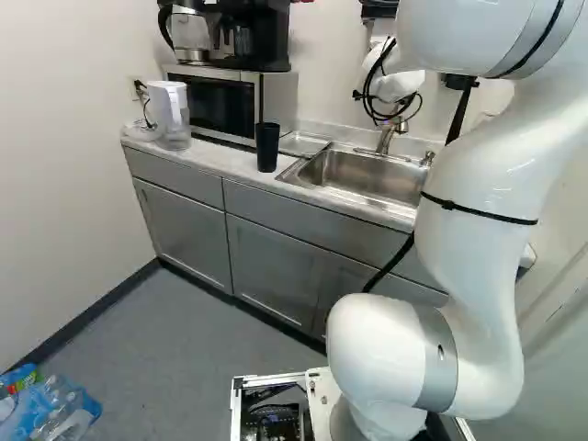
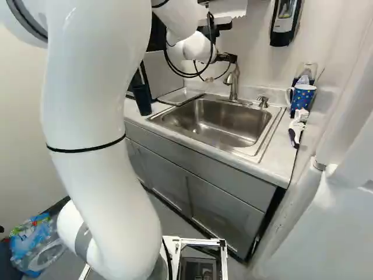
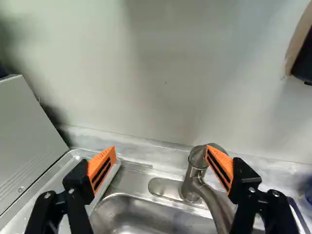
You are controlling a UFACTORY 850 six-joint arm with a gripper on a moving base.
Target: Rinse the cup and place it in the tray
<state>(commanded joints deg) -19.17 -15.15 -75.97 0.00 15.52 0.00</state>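
In the right base view my gripper [image 2: 215,68] hangs over the back of the sink, close to the faucet [image 2: 232,83]. The wrist view shows the gripper [image 3: 161,152] open, nothing held between its orange pads; one finger overlaps the faucet's top [image 3: 204,155]. A tall black cup [image 1: 266,147] stands upright on the counter, left of the sink in the left base view. Behind it a shallow metal tray [image 1: 304,143] lies beside the basin; part of this tray [image 3: 73,163] shows beside the other finger. A blue dotted mug [image 2: 302,98] stands at the counter's far right.
The steel sink [image 2: 215,122] is set into the counter. A microwave [image 1: 220,103] with a coffee maker on top and a clear pitcher [image 1: 170,112] stand at the left. Beside the mug lies a brush [image 2: 297,125]. A soap dispenser [image 2: 285,22] hangs on the wall; bottles [image 1: 55,409] lie on the floor.
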